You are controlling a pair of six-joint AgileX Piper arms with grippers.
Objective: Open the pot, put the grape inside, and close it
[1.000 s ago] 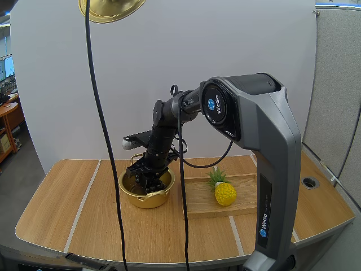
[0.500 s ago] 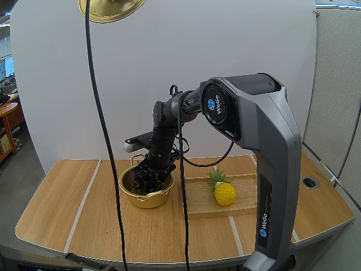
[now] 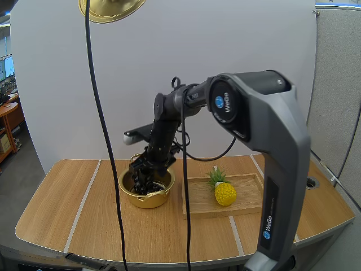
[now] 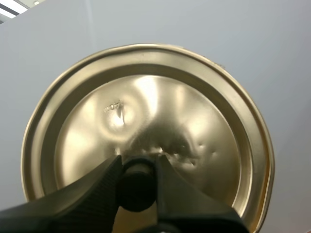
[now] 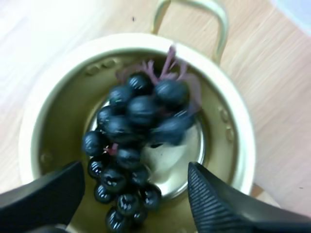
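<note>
Pot (image 3: 148, 195): round, of shiny gold metal, with a loop handle (image 5: 221, 22) on the rim. It stands uncovered on the wooden table (image 3: 84, 209), just beside the tray (image 3: 248, 206).
Bunch of grapes (image 5: 133, 124): dark, glossy round berries on a reddish stem. It lies inside the pot, on the bottom.
Direction of the bunch: the long axis runs from the stem end, which points to the handle, to the narrow end near the right gripper (image 5: 135, 166).
Right gripper: at the pot mouth, with its ribbed black fingers wide apart, holding nothing.
Lid (image 4: 146, 111): a gold disc with small dents, raised high and well apart from the pot.
Left gripper (image 4: 137, 165): clenched on the black knob (image 4: 137, 187) of the lid.
Tray: flat, rectangular and wooden. A yellow pineapple (image 3: 224, 193) stands on it.
</note>
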